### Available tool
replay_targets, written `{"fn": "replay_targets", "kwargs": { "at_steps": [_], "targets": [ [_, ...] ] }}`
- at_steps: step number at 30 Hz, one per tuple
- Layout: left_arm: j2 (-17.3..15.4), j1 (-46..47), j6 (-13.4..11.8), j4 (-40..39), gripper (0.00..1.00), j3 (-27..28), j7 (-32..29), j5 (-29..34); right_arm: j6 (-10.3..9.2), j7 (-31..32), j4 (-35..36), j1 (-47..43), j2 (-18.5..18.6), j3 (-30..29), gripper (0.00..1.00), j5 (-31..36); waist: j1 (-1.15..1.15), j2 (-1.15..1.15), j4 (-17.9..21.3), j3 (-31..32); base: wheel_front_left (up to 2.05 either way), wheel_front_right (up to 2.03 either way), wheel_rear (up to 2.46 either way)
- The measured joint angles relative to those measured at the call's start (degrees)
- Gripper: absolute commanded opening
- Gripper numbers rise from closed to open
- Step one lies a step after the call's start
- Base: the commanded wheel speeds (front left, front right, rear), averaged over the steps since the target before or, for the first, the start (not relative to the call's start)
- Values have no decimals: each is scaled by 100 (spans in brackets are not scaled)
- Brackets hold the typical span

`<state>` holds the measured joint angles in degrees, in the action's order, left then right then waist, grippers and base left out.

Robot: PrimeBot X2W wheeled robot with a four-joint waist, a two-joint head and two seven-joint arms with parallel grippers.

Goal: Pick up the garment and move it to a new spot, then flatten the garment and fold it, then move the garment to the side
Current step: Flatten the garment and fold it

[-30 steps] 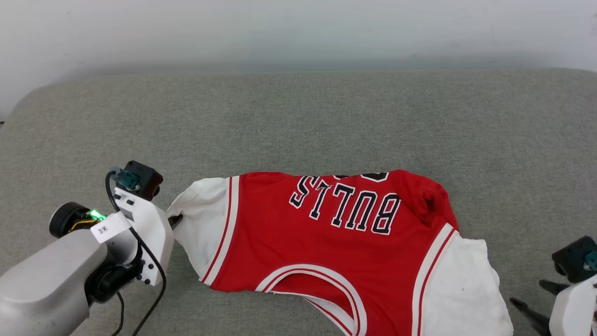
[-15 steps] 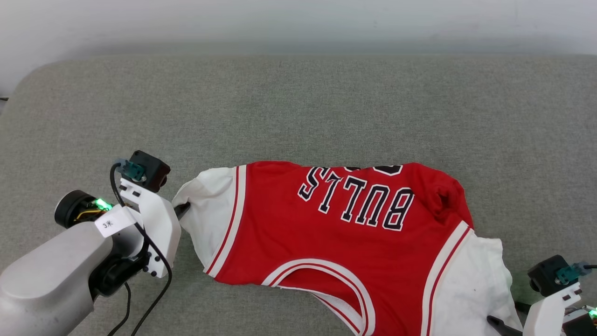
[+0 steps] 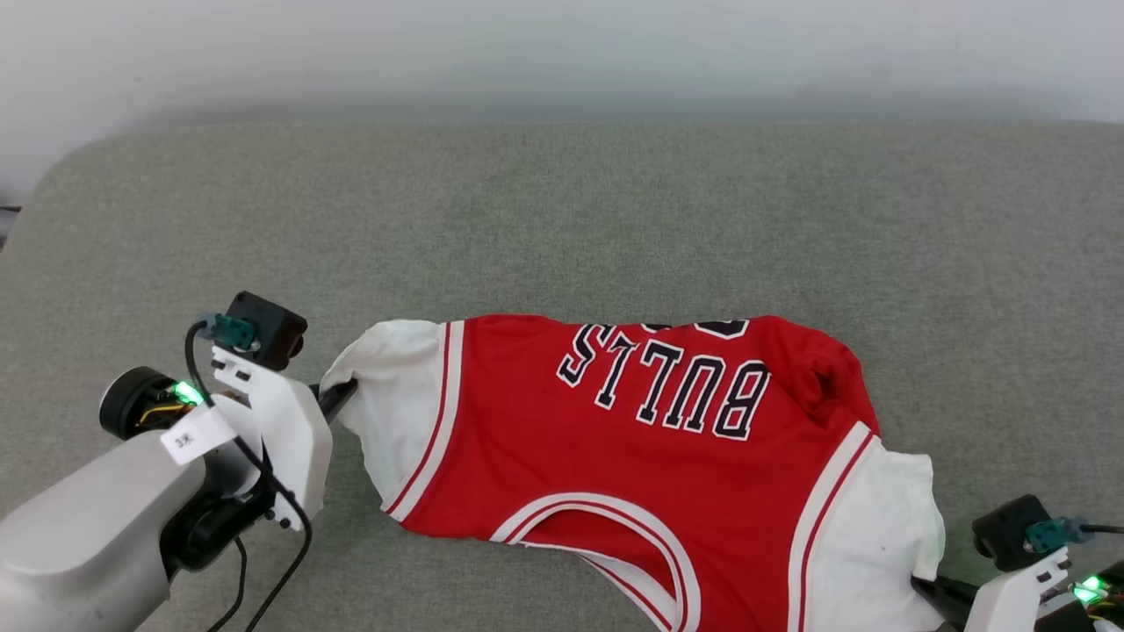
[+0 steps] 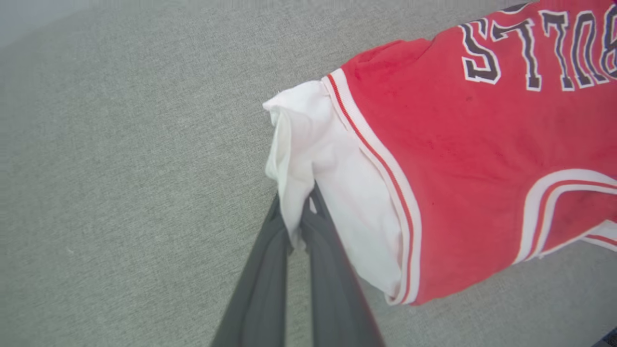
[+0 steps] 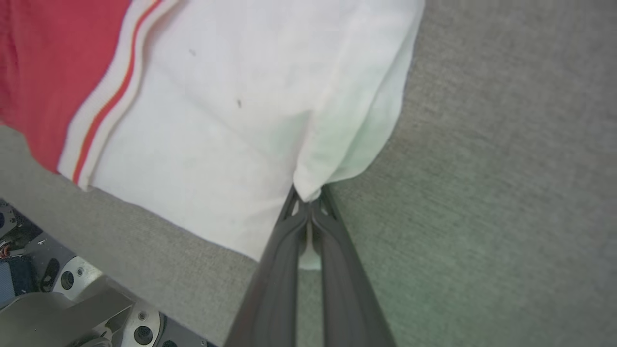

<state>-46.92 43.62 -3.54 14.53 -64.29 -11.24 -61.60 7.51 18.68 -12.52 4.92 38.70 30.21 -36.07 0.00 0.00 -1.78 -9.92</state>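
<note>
Pinching a white sleeve edge apiece, the left gripper [image 4: 299, 217] and right gripper [image 5: 308, 205] are both clamped on the garment [image 3: 632, 439], which lies spread between them on the grey cushion [image 3: 562, 211]. Risk: each bite is shallow, so a lift or outward pull could slip a sleeve free.

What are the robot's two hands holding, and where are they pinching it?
The garment. The left gripper pinches one white sleeve at its edge; the right gripper pinches the other white sleeve at its edge.
</note>
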Motion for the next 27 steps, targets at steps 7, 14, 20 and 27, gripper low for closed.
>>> {"fn": "replay_targets", "kwargs": {
  "at_steps": [7,14,20,27],
  "targets": [
    [-249,-222,45,-577,0,166,497,-60,1,-572,470,-169,-2,-765,0,35,1,0,49,387,0,0,0],
    [-500,-101,-125,-1317,0,430,979,197,1,-644,1370,-289,18,-1845,0,156,0,0,105,717,0,0,0],
    [-502,180,-257,-1836,0,689,1255,352,1,-453,2170,-258,-65,-2592,0,333,0,0,129,836,0,0,0],
    [-411,753,-242,-2022,0,954,1389,523,1,-307,2758,286,-57,-3207,0,338,0,0,146,809,0,0,0]
  ]
}}
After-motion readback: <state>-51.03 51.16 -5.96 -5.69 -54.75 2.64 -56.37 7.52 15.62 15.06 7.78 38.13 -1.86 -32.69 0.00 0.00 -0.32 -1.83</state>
